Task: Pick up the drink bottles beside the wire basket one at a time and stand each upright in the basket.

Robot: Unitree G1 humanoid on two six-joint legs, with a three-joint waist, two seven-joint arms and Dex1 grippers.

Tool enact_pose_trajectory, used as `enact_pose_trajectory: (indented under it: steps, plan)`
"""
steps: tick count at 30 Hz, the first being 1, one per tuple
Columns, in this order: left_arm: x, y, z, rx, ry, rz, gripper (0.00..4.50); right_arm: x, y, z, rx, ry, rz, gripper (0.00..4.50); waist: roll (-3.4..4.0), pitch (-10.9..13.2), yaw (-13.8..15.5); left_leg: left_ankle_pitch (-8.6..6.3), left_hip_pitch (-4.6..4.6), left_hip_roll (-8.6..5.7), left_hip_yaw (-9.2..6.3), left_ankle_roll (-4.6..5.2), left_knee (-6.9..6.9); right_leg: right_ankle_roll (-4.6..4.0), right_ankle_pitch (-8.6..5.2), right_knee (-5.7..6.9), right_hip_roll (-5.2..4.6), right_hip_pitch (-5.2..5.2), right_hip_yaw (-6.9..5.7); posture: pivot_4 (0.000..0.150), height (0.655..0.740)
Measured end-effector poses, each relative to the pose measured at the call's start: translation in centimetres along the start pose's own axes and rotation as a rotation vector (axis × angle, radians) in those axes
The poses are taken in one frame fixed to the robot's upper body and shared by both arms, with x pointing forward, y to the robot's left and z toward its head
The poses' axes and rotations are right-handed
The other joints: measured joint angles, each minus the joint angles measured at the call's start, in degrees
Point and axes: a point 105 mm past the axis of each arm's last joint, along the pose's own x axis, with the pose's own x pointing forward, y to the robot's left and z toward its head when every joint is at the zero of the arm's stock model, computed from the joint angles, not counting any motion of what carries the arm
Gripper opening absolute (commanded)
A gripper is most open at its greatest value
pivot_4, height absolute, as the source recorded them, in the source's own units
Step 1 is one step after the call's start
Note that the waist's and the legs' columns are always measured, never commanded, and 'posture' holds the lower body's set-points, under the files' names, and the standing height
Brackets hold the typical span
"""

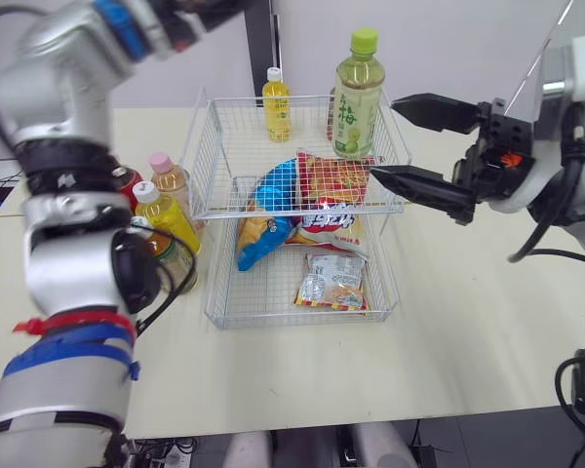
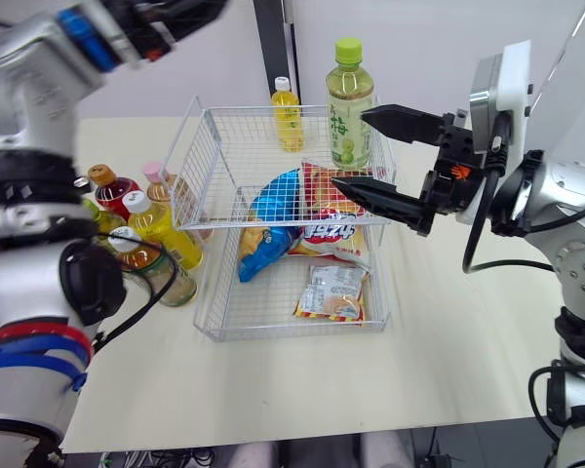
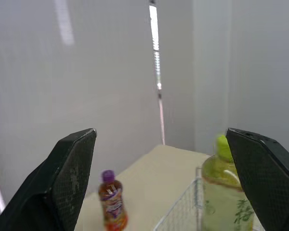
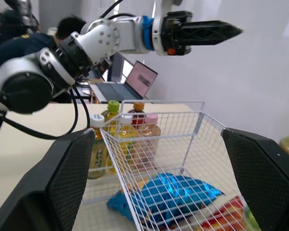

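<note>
**A:** Left eye view first. Where does the job stand?

**B:** Between bottles, I'd say. The green-capped bottle (image 1: 358, 102) stands upright in the far right corner of the wire basket (image 1: 203, 156), on its upper tier. The right gripper (image 1: 384, 137) hangs just to the right of it, fingers spread wide and holding nothing. A small yellow bottle (image 1: 276, 105) stands at the far side, but I can't tell whether it is inside the wire or behind it.

**A:** And the right eye view?

**B:** It shows the ones waiting: a cluster of bottles (image 2: 161, 232) upright on the table (image 2: 448, 322), packed together just left of the basket. They are slim clear plastic, with pink, white and brown caps and yellow, red and amber drinks.

**A:** Left wrist view?

**B:** The left gripper (image 3: 161, 132) has its fingers far apart and empty. It is raised high and looks past the green-capped bottle.

**A:** Right wrist view?

**B:** Its own fingers are parted. It looks across the basket and a blue snack bag (image 4: 168, 192) to the cluster beyond the left wall. The next move, as I judge it, is for a gripper to come down on an outer bottle of the cluster. It should close on the body below the cap without knocking the neighbours.
</note>
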Motion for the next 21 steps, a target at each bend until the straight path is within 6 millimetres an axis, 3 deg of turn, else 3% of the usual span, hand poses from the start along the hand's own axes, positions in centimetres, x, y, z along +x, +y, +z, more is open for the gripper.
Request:
enact_pose_trajectory:
  steps: [4, 8, 11, 13, 15, 18, 21]
  plan:
    - [-9.7, 3.6, -1.9, 0.059, 0.105, 0.299, 4.46, 1.4, -0.1, -0.6, 0.030, -0.024, 0.102, 4.50, 0.01, 0.0, -0.3, -0.01, -0.04, 0.45, 0.03, -0.02, 0.01, -0.04, 0.02, -0.06, 0.05, -0.02, -0.02, 0.150, 0.7400]
    - [-19.0, 3.5, -4.3, 0.049, 0.241, 0.482, 4.46, 2.3, 0.0, -1.3, 0.051, -0.032, 0.186, 4.50, 0.00, 0.0, 0.4, -0.02, -0.03, 0.52, 0.03, -0.05, 0.05, -0.10, 0.06, -0.08, 0.07, 0.00, -0.05, 0.150, 0.7400]
    - [-27.2, -0.3, -7.6, -0.026, 0.391, 0.578, 4.46, 2.9, 0.4, -1.7, 0.067, -0.046, 0.253, 4.50, 0.05, -0.1, 0.8, -0.08, 0.11, 0.59, 0.22, -0.13, 0.01, -0.19, 0.11, -0.16, 0.03, 0.06, 0.15, 0.150, 0.7400]
    - [-31.2, -3.3, -9.6, -0.123, 0.449, 0.654, 4.46, 3.0, 0.2, -2.3, 0.087, -0.047, 0.271, 4.50, -0.12, -0.2, 1.3, -0.09, 0.08, 0.74, 0.20, -0.15, 0.09, -0.29, 0.16, -0.23, 0.03, 0.08, 0.07, 0.150, 0.7400]
    - [-33.2, -5.8, -10.1, -0.152, 0.478, 0.696, 4.46, 3.4, 0.3, -2.5, 0.096, -0.054, 0.294, 4.50, -0.31, -0.3, 2.5, -0.09, 0.08, 0.83, -0.02, -0.15, 0.11, -0.43, 0.17, -0.29, 0.13, 0.16, -0.03, 0.150, 0.7400]
    - [-33.8, -8.6, -10.2, -0.136, 0.506, 0.713, 4.46, 4.0, 0.3, -2.7, 0.082, -0.061, 0.325, 4.50, -0.22, -0.3, 3.4, -0.05, 0.39, 0.94, 0.34, -0.12, 0.16, -0.67, 0.14, -0.35, 0.19, 0.68, -0.17, 0.150, 0.7400]
    - [-33.6, -9.2, -10.2, -0.124, 0.484, 0.726, 4.46, 3.8, -0.1, -3.0, 0.074, -0.047, 0.324, 4.50, -0.02, -0.3, 3.2, -0.08, 0.93, 0.95, 0.86, -0.13, 0.10, -0.73, -0.02, -1.01, 0.17, 1.24, -0.06, 0.150, 0.7400]
